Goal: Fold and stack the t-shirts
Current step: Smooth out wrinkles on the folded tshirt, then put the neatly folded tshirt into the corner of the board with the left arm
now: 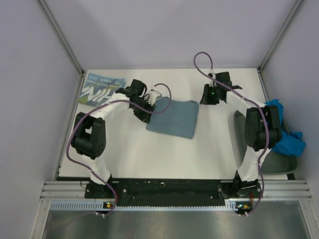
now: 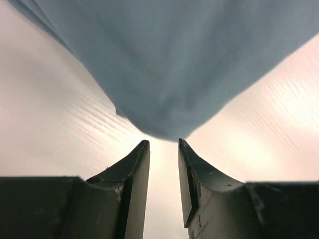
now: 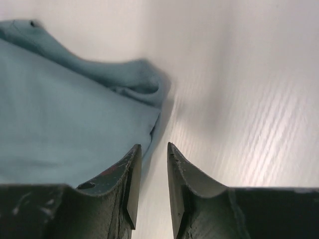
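A plain slate-teal t-shirt [image 1: 173,118] lies folded into a rectangle at the table's middle. My left gripper [image 1: 148,110] sits at its left edge, open and empty, with the cloth's corner [image 2: 164,74] just beyond the fingertips. My right gripper [image 1: 209,95] hovers by the shirt's far right corner, open and empty; the shirt's edge [image 3: 75,119] lies under its left finger. A folded teal t-shirt with white "NIH" lettering [image 1: 99,88] lies at the far left. A bright blue t-shirt [image 1: 285,130] is bunched at the right edge.
A dark grey-green tray [image 1: 279,162] sits at the right under the bright blue t-shirt, behind my right arm. Metal frame posts and pale walls close in the table. The arm bases stand on the black rail at the near edge.
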You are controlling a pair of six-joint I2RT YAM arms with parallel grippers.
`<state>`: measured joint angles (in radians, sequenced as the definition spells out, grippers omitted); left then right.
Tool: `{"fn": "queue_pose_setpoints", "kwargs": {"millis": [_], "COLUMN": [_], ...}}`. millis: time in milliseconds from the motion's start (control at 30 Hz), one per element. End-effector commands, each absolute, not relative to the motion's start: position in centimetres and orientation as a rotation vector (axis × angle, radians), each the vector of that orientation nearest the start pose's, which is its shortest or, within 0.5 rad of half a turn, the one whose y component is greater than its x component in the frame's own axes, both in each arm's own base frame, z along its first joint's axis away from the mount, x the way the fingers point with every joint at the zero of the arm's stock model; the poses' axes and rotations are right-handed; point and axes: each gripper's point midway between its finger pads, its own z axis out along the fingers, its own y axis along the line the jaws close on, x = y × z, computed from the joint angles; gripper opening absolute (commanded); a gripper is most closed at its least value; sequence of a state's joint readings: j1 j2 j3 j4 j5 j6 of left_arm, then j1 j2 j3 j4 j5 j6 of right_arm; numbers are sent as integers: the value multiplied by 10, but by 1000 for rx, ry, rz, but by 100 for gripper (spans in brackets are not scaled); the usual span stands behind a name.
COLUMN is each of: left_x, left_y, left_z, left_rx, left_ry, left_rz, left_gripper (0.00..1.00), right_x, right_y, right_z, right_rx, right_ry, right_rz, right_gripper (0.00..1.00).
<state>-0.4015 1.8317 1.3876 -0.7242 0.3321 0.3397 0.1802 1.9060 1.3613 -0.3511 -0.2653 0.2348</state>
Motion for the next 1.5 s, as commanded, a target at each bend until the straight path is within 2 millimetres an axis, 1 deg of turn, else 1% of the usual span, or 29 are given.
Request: {"fn": "queue_pose_setpoints", "kwargs": {"millis": [0,67,100,133,167,233,267,333,400,467,567,600,633,667,733,767,800,833,867,967,1067,1100,1167,1200,1267,1333,1367,1400,1467], "left_x": [309,305,308,313,326,337,342,343,332,328,324,326,330,333,332,330,325,320,315,294,256,243,222,214,210,218,231,244,284], "left_y": [-189,-189,-187,-183,-180,-169,-167,-168,-178,-187,-204,-205,-202,-199,-191,-190,-188,-185,-182,-176,-185,-188,-193,-194,-194,-189,-185,-180,-167], "left_z": [105,114,116,115,114,104,97,86,74,65,60,59,55,51,41,38,35,31,29,28,36,39,48,52,68,88,101,113,135], "left_rx": [1128,1123,1102,1055,995,889,862,866,904,931,969,966,949,932,923,921,923,931,936,982,1103,1165,1267,1307,1360,1354,1304,1245,1082], "left_ry": [2513,2493,2480,2474,2445,2464,2476,2477,2462,2434,2397,2395,2408,2426,2483,2505,2525,2540,2557,2602,2602,2595,2568,2555,2504,2472,2464,2454,2419], "left_rz": [-597,-602,-585,-561,-527,-490,-479,-500,-585,-621,-680,-674,-651,-614,-586,-592,-604,-602,-601,-643,-804,-846,-901,-921,-958,-961,-955,-946,-902], "left_gripper": [35,40,42,44,47,49,50,51,55,57,58,58,55,47,20,8,0,0,0,0,0,6,27,38,59,63,64,64,64], "right_x": [416,385,368,353,337,320,308,295,285,281,281,282,283,285,282,282,281,278,277,275,279,281,285,291,302,314,318,325,333], "right_y": [145,160,168,171,173,176,177,185,194,201,207,209,213,216,217,217,213,208,203,183,167,165,162,159,151,144,138,133,124], "right_z": [137,134,127,121,108,99,89,82,76,69,58,55,56,55,52,51,46,41,39,34,35,35,36,38,39,45,48,54,70], "right_rx": [-147,-185,-194,-180,-154,-98,-81,-81,-81,-50,-5,7,5,4,6,2,10,20,26,66,31,-8,-53,-72,-80,-98,-117,-125,-141], "right_ry": [2392,2413,2439,2464,2506,2539,2567,2563,2550,2535,2530,2531,2515,2502,2516,2521,2539,2566,2578,2608,2617,2624,2639,2634,2645,2656,2661,2650,2611], "right_rz": [513,575,614,648,673,712,729,783,855,920,974,986,1019,1042,1060,1055,1028,998,979,930,837,815,771,744,697,635,586,537,447], "right_gripper": [30,34,37,38,41,44,45,46,47,46,44,42,41,39,34,27,19,9,2,0,0,0,0,0,8,19,25,27,33]}}
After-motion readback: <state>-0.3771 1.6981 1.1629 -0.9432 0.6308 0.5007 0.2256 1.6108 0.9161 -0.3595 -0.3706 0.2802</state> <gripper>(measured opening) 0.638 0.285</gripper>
